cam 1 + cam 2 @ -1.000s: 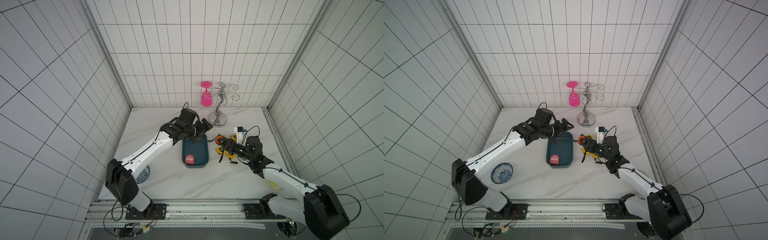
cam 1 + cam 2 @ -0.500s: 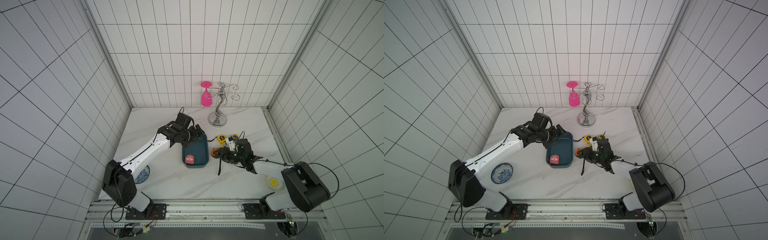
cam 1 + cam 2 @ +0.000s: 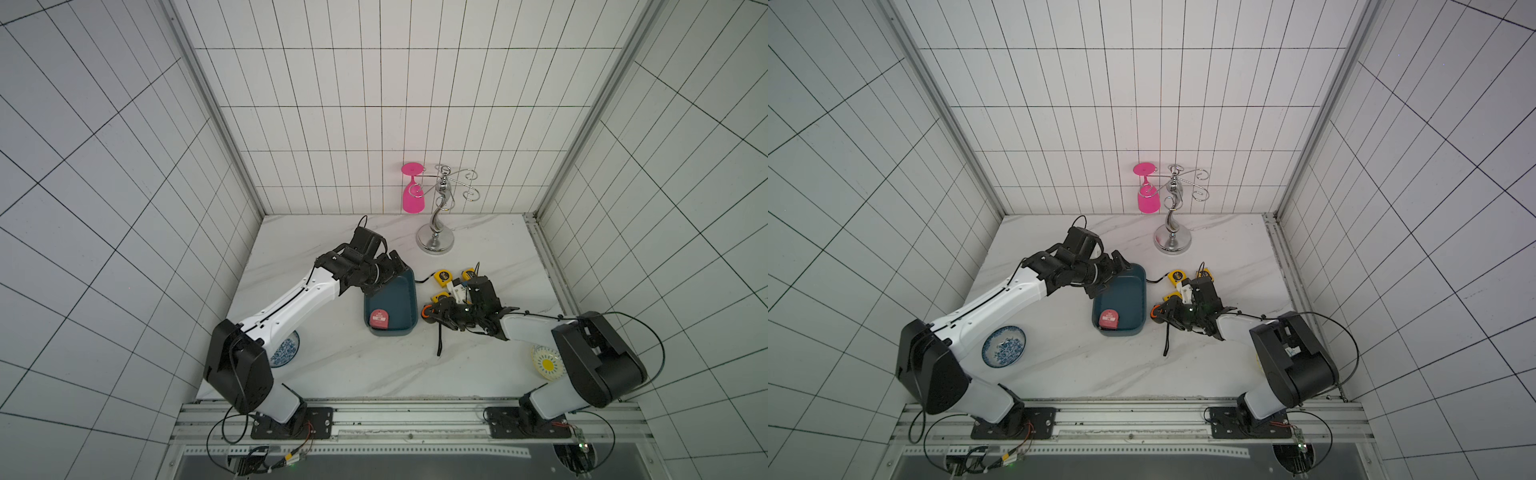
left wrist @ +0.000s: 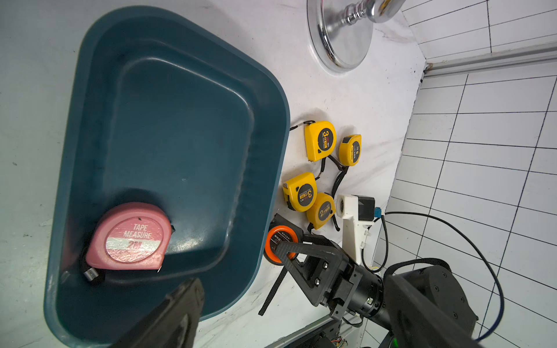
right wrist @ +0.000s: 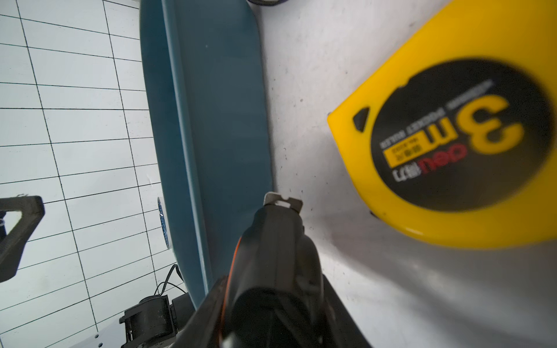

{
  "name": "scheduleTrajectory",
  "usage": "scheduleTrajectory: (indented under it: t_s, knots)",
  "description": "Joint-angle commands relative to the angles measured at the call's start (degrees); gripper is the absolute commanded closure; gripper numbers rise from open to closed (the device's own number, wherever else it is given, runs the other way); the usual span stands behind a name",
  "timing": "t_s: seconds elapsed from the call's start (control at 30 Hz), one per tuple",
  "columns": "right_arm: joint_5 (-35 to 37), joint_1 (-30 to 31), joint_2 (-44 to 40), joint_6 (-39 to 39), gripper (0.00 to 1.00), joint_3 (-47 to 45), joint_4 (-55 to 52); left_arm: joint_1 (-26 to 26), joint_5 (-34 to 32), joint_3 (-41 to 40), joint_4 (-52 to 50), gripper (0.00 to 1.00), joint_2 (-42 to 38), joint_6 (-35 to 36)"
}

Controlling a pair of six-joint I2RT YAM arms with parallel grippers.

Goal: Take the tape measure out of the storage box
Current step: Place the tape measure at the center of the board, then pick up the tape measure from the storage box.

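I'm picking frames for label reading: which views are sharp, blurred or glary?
Left wrist view: pink plastic tape measure reads sharp; shiny chrome stand base glares. Right wrist view: close yellow tape measure is blurred. Both top views: labels too small.

Above the storage box [image 4: 180, 120] you have open room; yellow tape measures [image 4: 320, 140] and the orange tape measure [image 4: 268, 243] crowd its side.

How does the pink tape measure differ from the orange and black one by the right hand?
The pink tape measure lies inside the storage box; the orange and black tape measure is outside, beside its wall. No hand holds the pink one; the right hand is closed on the orange one. The pink case is mostly pink; the other is black with an orange ring. Both are tape measures.
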Motion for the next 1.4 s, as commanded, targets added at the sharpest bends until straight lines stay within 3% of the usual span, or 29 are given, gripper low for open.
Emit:
scheduleTrajectory:
  t_s: [0.0,0.3,0.7,0.87,1.03,1.37]
  knots:
    - [-0.9,0.1,1.0,-2.6,0.61,3.0,-3.5,0.4,-0.7,-0.5,0.2,0.02,-1.6,1.2]
    - [-0.9,0.2,2.4,-3.4,0.56,4.1,-6.4,0.6,-0.7,-1.1,0.4,0.02,-1.8,1.2]
    - [4.4,0.2,-3.0,-8.1,0.28,6.2,-20.9,0.8,-0.7,-2.0,-0.2,0.02,-2.3,2.3]
    - [9.2,0.2,-6.8,-11.2,0.14,8.3,-30.0,0.8,-1.7,-0.7,-4.7,0.02,-0.5,7.4]
    - [14.0,0.3,-10.0,-14.0,0.07,10.5,-37.1,0.5,-4.4,1.9,-12.7,0.02,3.6,15.1]
    - [16.3,-0.9,-12.8,-14.8,0.03,11.4,-39.9,-5.0,-10.6,4.0,-19.0,0.02,11.4,23.3]
